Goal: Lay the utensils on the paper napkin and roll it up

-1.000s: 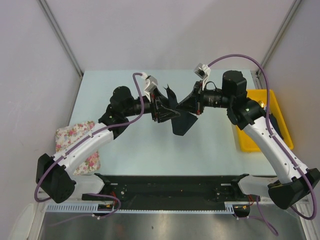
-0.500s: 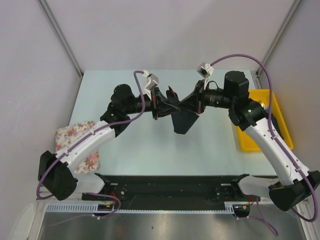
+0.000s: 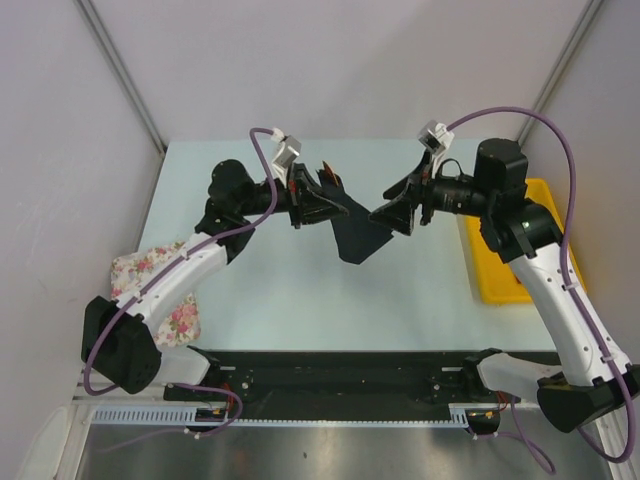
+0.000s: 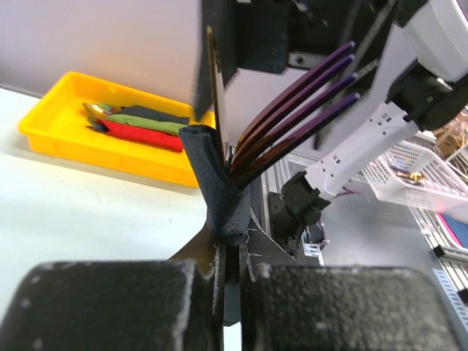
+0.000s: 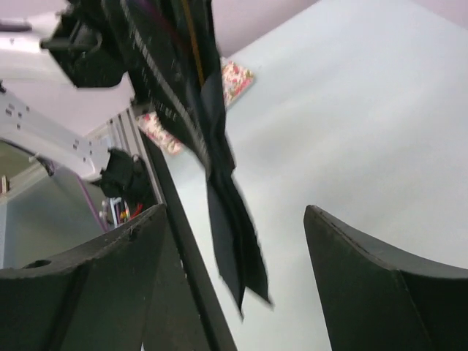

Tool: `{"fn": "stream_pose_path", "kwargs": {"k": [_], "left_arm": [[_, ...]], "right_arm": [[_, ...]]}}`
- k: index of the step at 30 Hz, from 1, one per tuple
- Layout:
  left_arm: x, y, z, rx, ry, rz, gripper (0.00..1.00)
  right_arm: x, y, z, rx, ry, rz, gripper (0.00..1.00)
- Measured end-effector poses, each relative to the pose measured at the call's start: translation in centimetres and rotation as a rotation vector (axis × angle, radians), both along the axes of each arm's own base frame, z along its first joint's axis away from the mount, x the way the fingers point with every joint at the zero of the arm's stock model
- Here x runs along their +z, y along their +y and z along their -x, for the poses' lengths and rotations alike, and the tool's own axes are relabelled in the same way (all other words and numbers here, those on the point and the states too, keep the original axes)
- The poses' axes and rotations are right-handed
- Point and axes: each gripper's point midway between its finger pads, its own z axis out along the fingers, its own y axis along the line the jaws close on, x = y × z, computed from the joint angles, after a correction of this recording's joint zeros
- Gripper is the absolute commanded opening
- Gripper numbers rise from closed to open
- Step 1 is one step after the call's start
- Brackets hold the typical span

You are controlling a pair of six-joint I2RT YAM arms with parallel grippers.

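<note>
My left gripper (image 3: 325, 203) is shut on the paper napkin (image 3: 356, 238), held above the middle of the table, and the napkin's loose black end hangs down to the right. In the left wrist view the napkin (image 4: 216, 186) is wrapped round the utensils (image 4: 292, 121). Dark fork tines and a thin orange-brown edge stick out of it, just past my left gripper (image 4: 234, 292). My right gripper (image 3: 386, 215) stands open, just right of the napkin and apart from it. In the right wrist view the napkin (image 5: 234, 241) dangles beyond the spread right gripper (image 5: 235, 210).
A yellow tray (image 3: 505, 280) sits at the table's right edge. In the left wrist view the tray (image 4: 73, 139) holds a red roll (image 4: 142, 137) and a green roll (image 4: 146, 121) with cutlery. A floral cloth (image 3: 150, 275) lies at the left edge.
My left gripper shut on the napkin bundle and carried it a little left. My right gripper opened, let go of the napkin and drew back to the right.
</note>
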Motion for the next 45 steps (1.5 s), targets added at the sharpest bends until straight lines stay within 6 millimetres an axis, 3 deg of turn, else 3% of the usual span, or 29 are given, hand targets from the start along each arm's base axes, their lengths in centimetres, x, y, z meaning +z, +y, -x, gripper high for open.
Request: {"fn": "stream_pose_path", "kwargs": {"k": [5,7,14,15,18,19,20,21,30,39,43,44,45], "left_arm": [[0.6,0.6,-0.5,0.013,-0.008,0.007,0.0],[0.7,0.6,-0.3,0.004,-0.015,0.008,0.0],[1.7,1.0,1.0,-0.036,-0.041,0.023,0.0],[1.9,1.0,1.1,-0.041,-0.047,0.026,0.0],[2.2,1.0,1.5,-0.054,-0.051,0.034,0.0],[2.3,1.0,1.5,-0.056,-0.054,0.037,0.0],[2.4,1.0,1.6,-0.059,-0.055,0.039,0.0],[2.4,1.0,1.7,-0.061,-0.056,0.04,0.0],[3.4,0.9,2.8,-0.087,-0.06,0.061,0.0],[4.0,0.3,3.7,-0.107,-0.066,0.08,0.0],[3.9,0.3,2.4,-0.042,-0.027,0.082,0.0],[3.8,0.4,1.7,-0.011,-0.008,0.081,0.0],[3.6,0.5,0.7,0.029,0.014,0.079,0.0]], "right_arm": [[-1.3,-1.0,2.3,0.048,0.004,0.065,0.81],[-1.9,-1.3,3.0,0.064,0.002,0.095,0.74],[-3.9,-2.0,3.7,0.099,0.002,0.171,0.64],[-4.0,-2.0,3.7,0.102,-0.003,0.176,0.6],[-4.5,-1.9,3.4,0.113,-0.011,0.188,0.31],[-4.6,-1.8,3.3,0.119,-0.012,0.19,0.12],[-4.8,-1.7,3.2,0.124,-0.009,0.192,0.02],[-4.9,-1.7,3.0,0.13,-0.012,0.193,0.0],[-5.3,-0.6,1.4,0.13,0.005,0.167,0.0],[-6.2,3.1,0.5,0.196,0.035,0.13,0.01],[-6.4,3.4,-0.1,0.178,0.043,0.127,0.14],[-6.4,3.2,-0.5,0.161,0.046,0.13,0.3],[-6.5,2.8,-1.1,0.129,0.05,0.133,0.39]]}}
